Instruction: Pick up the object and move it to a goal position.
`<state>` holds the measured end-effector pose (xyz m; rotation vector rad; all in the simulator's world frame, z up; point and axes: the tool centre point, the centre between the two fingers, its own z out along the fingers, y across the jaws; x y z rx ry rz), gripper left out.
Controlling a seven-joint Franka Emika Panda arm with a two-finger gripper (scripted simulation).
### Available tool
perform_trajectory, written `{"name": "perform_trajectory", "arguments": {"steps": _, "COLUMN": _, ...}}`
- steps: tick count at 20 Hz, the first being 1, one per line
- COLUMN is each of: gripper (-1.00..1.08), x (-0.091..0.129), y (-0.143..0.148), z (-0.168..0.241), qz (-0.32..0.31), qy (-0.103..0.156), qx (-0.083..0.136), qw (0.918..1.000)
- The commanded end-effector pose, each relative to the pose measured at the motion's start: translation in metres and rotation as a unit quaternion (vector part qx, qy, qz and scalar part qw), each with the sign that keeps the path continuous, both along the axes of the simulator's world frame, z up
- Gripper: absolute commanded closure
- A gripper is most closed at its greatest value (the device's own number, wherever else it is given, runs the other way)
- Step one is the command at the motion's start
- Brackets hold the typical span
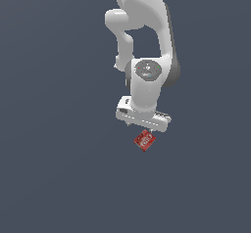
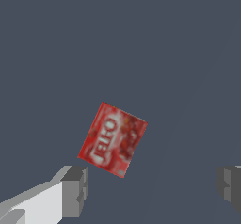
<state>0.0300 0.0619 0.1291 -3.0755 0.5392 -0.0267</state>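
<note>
The object (image 1: 145,140) is a small flat red box with white lettering, lying on the dark grey floor. In the exterior view it shows just past the lower edge of the white hand of my gripper (image 1: 143,125). The wrist view has the object (image 2: 113,139) turned at an angle to the fingers. My gripper (image 2: 153,183) is open, with one grey fingertip (image 2: 75,190) close to a corner of the box and the other fingertip (image 2: 229,183) far off to the side. The box lies outside the gap between the fingers, and nothing is held.
A plain dark grey floor (image 1: 59,168) spreads all around. The white arm (image 1: 142,26) reaches in from the exterior view's top. No other objects show.
</note>
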Motion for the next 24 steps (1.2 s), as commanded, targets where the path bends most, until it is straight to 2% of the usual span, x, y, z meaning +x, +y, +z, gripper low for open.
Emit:
{"name": "perform_trajectory", "arguments": {"steps": 1, "gripper": -0.92, "x": 0.002, "y": 0.005, "z": -0.009, "qz": -0.031, "qy": 0.002, "qx": 0.000, "qw": 0.9995}}
{"name": "perform_trajectory", "arguments": {"steps": 13, "gripper": -0.92, "x": 0.007, "y": 0.025, "z": -0.048, "qz": -0.163, "qy": 0.010, "qx": -0.003, "qw": 0.9866}}
{"name": "perform_trajectory", "arguments": {"steps": 24, "gripper": -0.92, "x": 0.008, "y": 0.033, "z": -0.063, "qz": -0.213, "qy": 0.012, "qx": -0.006, "qw": 0.9769}}
